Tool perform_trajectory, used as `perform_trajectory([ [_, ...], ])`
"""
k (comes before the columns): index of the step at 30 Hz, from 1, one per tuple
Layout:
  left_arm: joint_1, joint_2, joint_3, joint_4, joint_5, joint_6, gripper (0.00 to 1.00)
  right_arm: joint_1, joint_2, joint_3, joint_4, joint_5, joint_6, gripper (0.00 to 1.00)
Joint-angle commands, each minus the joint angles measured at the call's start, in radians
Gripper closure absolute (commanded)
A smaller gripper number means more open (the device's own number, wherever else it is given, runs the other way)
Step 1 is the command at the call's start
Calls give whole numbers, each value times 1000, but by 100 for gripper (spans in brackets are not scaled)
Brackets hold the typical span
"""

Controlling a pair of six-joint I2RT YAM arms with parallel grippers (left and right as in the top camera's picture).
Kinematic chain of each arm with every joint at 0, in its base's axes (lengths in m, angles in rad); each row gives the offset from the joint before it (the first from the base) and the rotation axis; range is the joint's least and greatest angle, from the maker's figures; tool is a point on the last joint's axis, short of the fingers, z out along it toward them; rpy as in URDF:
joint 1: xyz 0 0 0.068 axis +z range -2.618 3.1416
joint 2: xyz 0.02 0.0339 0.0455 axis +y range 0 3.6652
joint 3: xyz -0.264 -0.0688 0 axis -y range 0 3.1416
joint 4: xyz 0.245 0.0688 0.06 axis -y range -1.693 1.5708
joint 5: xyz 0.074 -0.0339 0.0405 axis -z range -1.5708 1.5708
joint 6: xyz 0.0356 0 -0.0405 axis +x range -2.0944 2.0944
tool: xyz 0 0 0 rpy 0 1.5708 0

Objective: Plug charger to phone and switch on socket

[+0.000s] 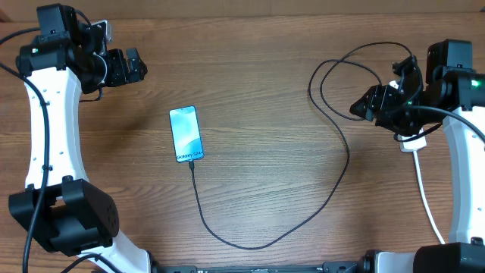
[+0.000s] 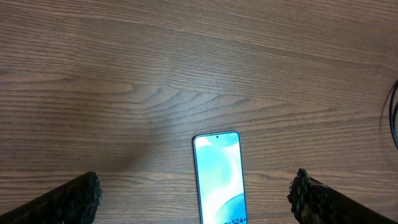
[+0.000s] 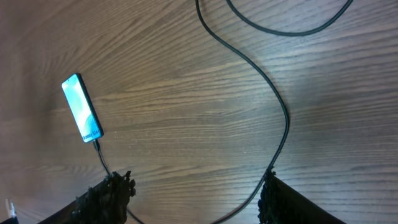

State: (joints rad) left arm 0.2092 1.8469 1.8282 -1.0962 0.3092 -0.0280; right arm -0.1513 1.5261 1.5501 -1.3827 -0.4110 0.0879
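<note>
The phone (image 1: 186, 134) lies face up on the wooden table, left of centre, with its screen lit. The black charger cable (image 1: 333, 193) meets the phone's bottom edge, curves along the front and loops up towards the right arm. The socket (image 1: 410, 142) is a white strip mostly hidden under the right arm. My left gripper (image 1: 139, 67) is open and empty, up and left of the phone. My right gripper (image 1: 383, 87) is open and empty above the cable loop. The left wrist view shows the phone (image 2: 219, 174) between open fingers (image 2: 196, 190). The right wrist view shows the phone (image 3: 82, 109), the cable (image 3: 283, 118) and open fingers (image 3: 196, 186).
The socket's thicker white cord (image 1: 429, 201) runs from under the right arm to the front right edge. The arm bases stand at the front left (image 1: 64, 216) and front right corners.
</note>
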Motion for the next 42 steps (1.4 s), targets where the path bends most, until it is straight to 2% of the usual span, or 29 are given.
perform_trajectory([
  [1, -8, -3, 13, 1, -10, -13, 0, -24, -12, 23, 4, 7, 16, 31],
  [8, -8, -3, 13, 1, -10, -13, 0, -135, -12, 23, 8, -35, 16, 32],
  [13, -8, -3, 13, 1, -10, -13, 0, -294, -12, 23, 72, -116, 56, 37],
  [15, -8, -3, 13, 1, -10, -13, 0, -356, -12, 23, 102, -134, 82, 42],
  [18, -8, -3, 13, 1, -10, -13, 0, -430, -11, 23, 143, -134, 103, 56],
  [20, -8, -3, 13, 1, -10, -13, 0, -467, -11, 22, 171, -134, 111, 72],
  [21, -8, -3, 13, 1, -10, -13, 0, -485, -10, 22, 187, -134, 125, 88],
  [22, -8, -3, 13, 1, -10, -13, 0, -497, -10, 22, 202, -134, 132, 96],
  [31, -8, -3, 13, 1, -10, -13, 0, -539, 30, 22, 309, -134, 223, 96],
  [42, -8, -3, 13, 1, -10, -13, 0, -584, 170, 22, 389, -208, 253, 96],
])
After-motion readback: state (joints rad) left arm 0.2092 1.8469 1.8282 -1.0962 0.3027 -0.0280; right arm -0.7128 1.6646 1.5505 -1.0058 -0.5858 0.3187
